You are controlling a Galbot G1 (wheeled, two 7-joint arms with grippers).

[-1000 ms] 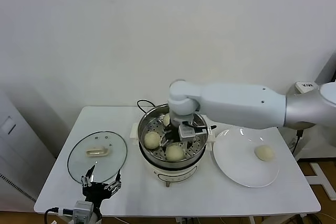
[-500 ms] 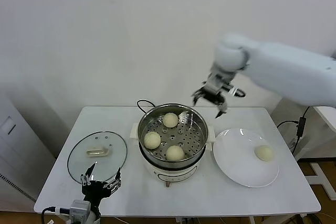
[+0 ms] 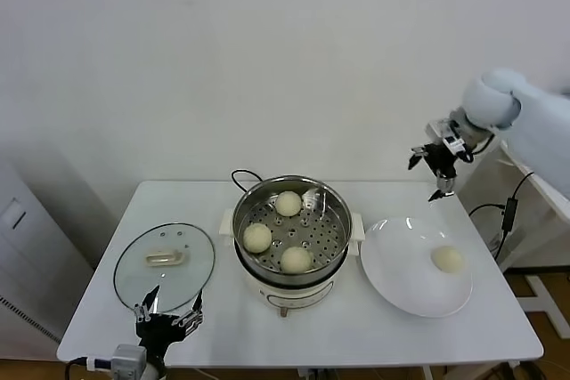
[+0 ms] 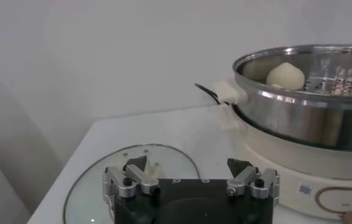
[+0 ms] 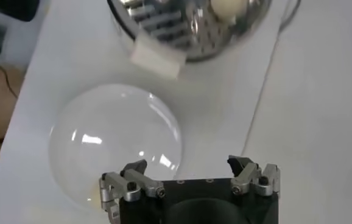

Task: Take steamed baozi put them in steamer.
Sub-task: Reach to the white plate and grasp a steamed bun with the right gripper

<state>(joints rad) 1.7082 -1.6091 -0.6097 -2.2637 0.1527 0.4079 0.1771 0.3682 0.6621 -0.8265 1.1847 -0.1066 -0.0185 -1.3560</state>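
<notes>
The steel steamer (image 3: pixel 326 236) stands mid-table with three baozi in its basket: one at the back (image 3: pixel 288 203), one on the left (image 3: pixel 257 237), one at the front (image 3: pixel 297 259). A fourth baozi (image 3: pixel 448 259) lies on the white plate (image 3: pixel 401 284) to the right. My right gripper (image 3: pixel 434 169) hangs open and empty high over the table's back right, above the plate (image 5: pixel 115 146). My left gripper (image 3: pixel 167 313) rests open and empty at the table's front edge, just in front of the glass lid (image 3: pixel 166 264). The left wrist view shows the steamer wall (image 4: pixel 298 115) and the back baozi (image 4: pixel 285 75).
The glass lid (image 4: pixel 97 182) with its white handle lies flat on the left of the table. A black cord (image 3: pixel 242 175) runs behind the steamer. The wall stands close behind the table. A grey cabinet (image 3: pixel 27 246) is at the far left.
My right arm has lifted out of the steamer and swung up and to the right, empty. The three baozi stay in the basket. The left arm has hardly moved.
</notes>
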